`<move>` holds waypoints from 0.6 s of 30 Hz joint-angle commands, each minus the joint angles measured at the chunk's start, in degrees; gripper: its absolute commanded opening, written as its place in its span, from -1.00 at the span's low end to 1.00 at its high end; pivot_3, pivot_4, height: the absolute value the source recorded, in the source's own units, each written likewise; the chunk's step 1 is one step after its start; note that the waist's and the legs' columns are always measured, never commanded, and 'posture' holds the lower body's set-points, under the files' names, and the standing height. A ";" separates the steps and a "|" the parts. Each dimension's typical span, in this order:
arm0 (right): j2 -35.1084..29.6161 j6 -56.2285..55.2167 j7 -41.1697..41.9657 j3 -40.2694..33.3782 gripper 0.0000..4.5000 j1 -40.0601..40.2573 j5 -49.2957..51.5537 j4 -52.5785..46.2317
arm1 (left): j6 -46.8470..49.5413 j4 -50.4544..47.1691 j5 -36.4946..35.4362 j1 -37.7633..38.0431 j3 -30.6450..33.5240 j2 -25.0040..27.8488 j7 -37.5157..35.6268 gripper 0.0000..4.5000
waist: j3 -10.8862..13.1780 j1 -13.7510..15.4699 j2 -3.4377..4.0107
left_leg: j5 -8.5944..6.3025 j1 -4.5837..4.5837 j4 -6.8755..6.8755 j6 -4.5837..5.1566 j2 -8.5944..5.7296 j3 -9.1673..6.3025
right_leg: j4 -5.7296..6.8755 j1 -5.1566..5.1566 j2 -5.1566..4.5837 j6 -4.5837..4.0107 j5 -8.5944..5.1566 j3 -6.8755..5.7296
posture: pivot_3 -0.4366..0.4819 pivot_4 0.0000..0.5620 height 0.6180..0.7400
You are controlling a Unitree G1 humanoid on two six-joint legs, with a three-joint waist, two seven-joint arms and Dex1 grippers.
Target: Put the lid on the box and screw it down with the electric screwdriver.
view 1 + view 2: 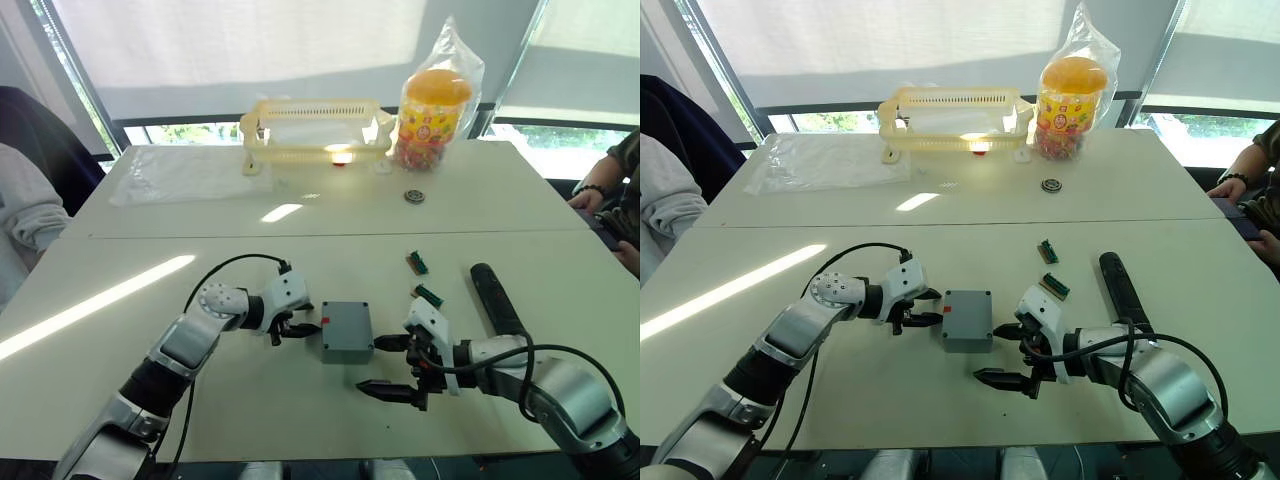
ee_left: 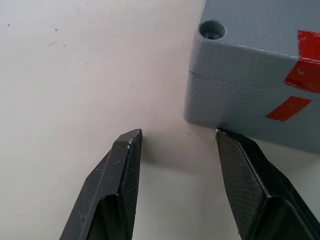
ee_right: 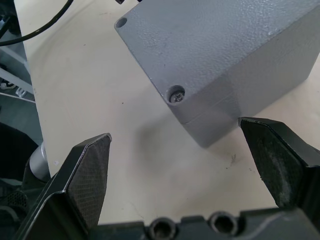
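Observation:
The grey box point(image 1: 347, 331) stands mid-table with the lid point(image 3: 215, 45) sitting on top of it; a seam runs between the two and a screw point(image 3: 176, 95) shows in one corner. Red marks point(image 2: 305, 70) are on the side that faces my left gripper point(image 1: 303, 328). That gripper is open, and one fingertip point(image 2: 235, 150) is close to the box's lower corner. My right gripper point(image 1: 370, 365) is open wide at the box's near right corner and holds nothing. The black electric screwdriver point(image 1: 497, 298) lies on the table to the right, apart from both grippers.
Two small green parts point(image 1: 417, 262) point(image 1: 429, 295) lie between the box and the screwdriver. A yellow basket point(image 1: 315, 130), a bagged candy jar point(image 1: 435, 105), a round metal piece point(image 1: 414, 196) and a clear plastic bag point(image 1: 185, 172) sit further back. People sit at both table edges point(image 1: 610, 200) point(image 1: 20, 215).

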 commanded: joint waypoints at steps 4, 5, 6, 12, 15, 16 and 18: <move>-2.66 -0.66 0.45 -5.93 0.99 -1.50 0.54 -0.55 | 2.11 -4.53 -1.24 0.63 1.56 2.98 -2.34 0.04 | 0.00 -0.13 0.00 | 0.00 -0.01 0.00 0.00 0.00 0.01 | 0.00 -0.02 0.00 0.00 0.00 0.00 | -0.05 -0.47 1.00; -3.40 -0.18 0.63 -7.41 0.99 -1.49 1.09 -0.78 | 2.64 -5.49 -1.72 0.94 2.19 3.94 -2.82 0.04 | 0.00 -0.16 0.00 | 0.00 -0.01 0.00 0.00 0.00 0.01 | 0.00 -0.03 0.00 0.00 0.00 0.01 | -0.05 -0.47 1.00; -3.99 0.72 0.86 -9.17 0.99 -1.34 2.23 -1.03 | 3.41 -6.30 -2.27 1.12 2.88 4.82 -3.15 0.04 | 0.01 -0.18 0.00 | 0.00 -0.02 -0.02 0.00 0.00 0.01 | 0.00 -0.05 0.00 0.00 0.00 0.00 | -0.05 -0.47 1.00; -5.80 4.40 0.29 -23.47 0.99 -1.54 8.89 2.47 | 15.72 -15.25 -16.40 -2.08 13.16 12.06 -10.62 0.04 | 0.04 -0.20 -0.04 | 0.00 -0.03 -0.05 0.00 0.04 -0.01 | 0.01 -0.06 0.02 0.00 0.00 -0.01 | -0.05 -0.47 1.00; -3.33 1.53 -2.42 -23.27 0.99 -4.02 6.59 6.93 | 18.25 -17.02 -20.33 -4.76 14.33 12.82 -11.75 0.04 | 0.02 -0.17 -0.04 | 0.00 0.01 -0.02 0.00 0.03 0.01 | 0.00 0.00 0.01 -0.01 0.00 -0.01 | -0.05 -0.47 1.00; -2.31 -0.39 -3.27 -22.05 0.99 -5.13 4.74 9.14 | 18.11 -17.36 -20.31 -5.65 13.62 12.82 -11.74 0.04 | 0.01 -0.17 -0.01 | 0.00 0.02 -0.01 0.00 0.03 0.01 | -0.02 0.04 0.01 -0.01 -0.01 -0.02 | -0.05 -0.47 1.00; -0.82 -4.19 -3.94 -19.65 0.76 -6.77 1.39 12.88 | 17.77 -17.79 -19.99 -6.97 12.01 12.59 -11.29 0.04 | 0.01 -0.26 -0.01 | 0.00 0.04 -0.02 0.00 0.01 0.04 | -0.02 0.04 0.00 0.00 -0.01 0.01 | -0.05 -0.47 1.00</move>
